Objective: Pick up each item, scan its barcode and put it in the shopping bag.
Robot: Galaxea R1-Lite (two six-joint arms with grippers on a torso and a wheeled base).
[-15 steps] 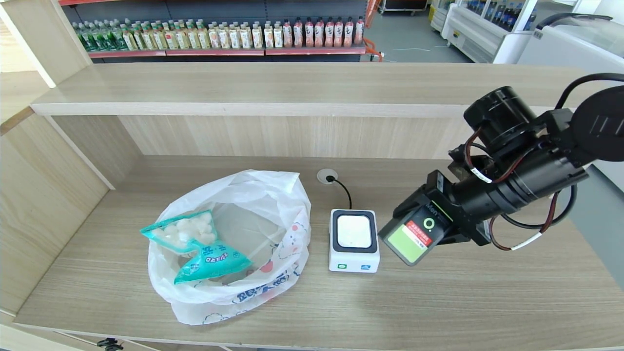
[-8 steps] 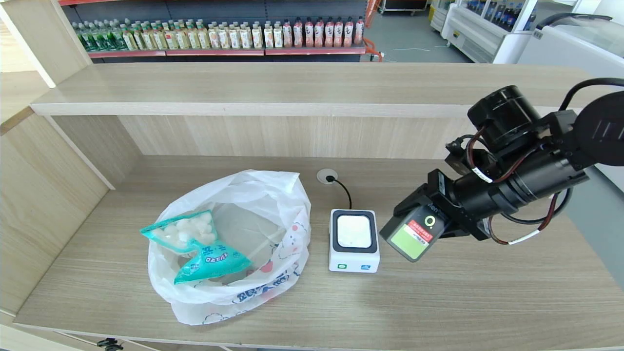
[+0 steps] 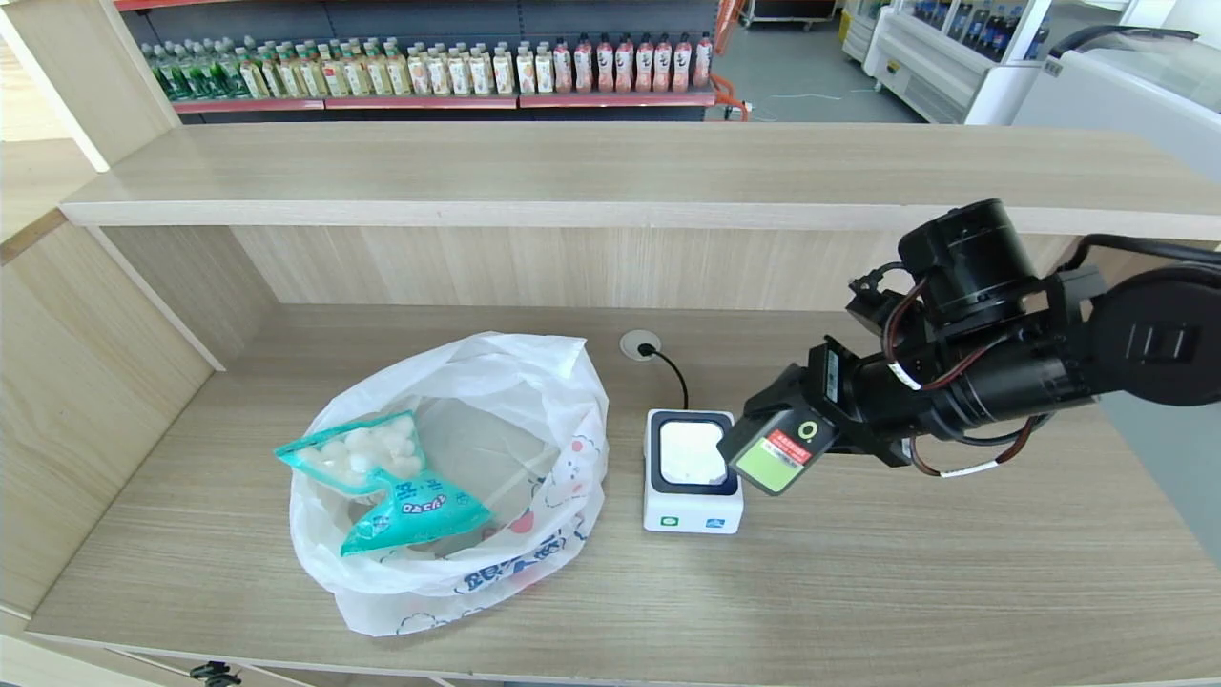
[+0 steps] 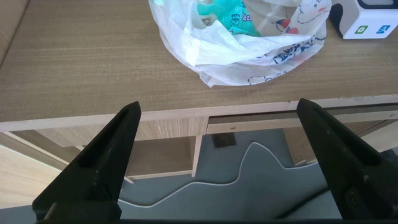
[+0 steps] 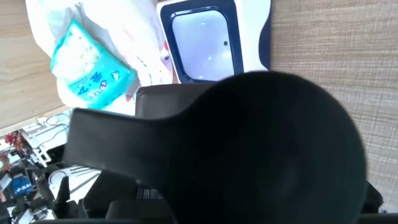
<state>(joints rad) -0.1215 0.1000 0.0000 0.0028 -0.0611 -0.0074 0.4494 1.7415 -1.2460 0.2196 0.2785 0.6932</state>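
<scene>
Item [image 3: 775, 456]: dark pack with a green and red label, gripped in the right claw [image 3: 796, 437] and held clear above the worktop [image 3: 858, 592]
Right claw state: closed on the item, label side turned up and away from the worktop
Change: over the last second the right arm has carried the item leftward and a little lower; it was just to the right of the scanner [image 3: 693, 469], and in the head view it now overlaps the scanner's right rim
Meaning for task: scan step judged in progress; the item is not yet squarely over the lit window, and whether a barcode faces the window cannot be told
Right arm pose: forearm near level, reaching in from the robot's right, wrist aimed at the scanner
Scanner: white block, cable running to a port in the worktop
Shopping bag [image 3: 572, 420]: just left of the scanner, mouth open, teal snack pouch [image 3: 382, 482] inside
Left claw [image 4: 217, 162]: fingers [image 4: 99, 168] spread wide, empty, off the worktop's front edge
</scene>
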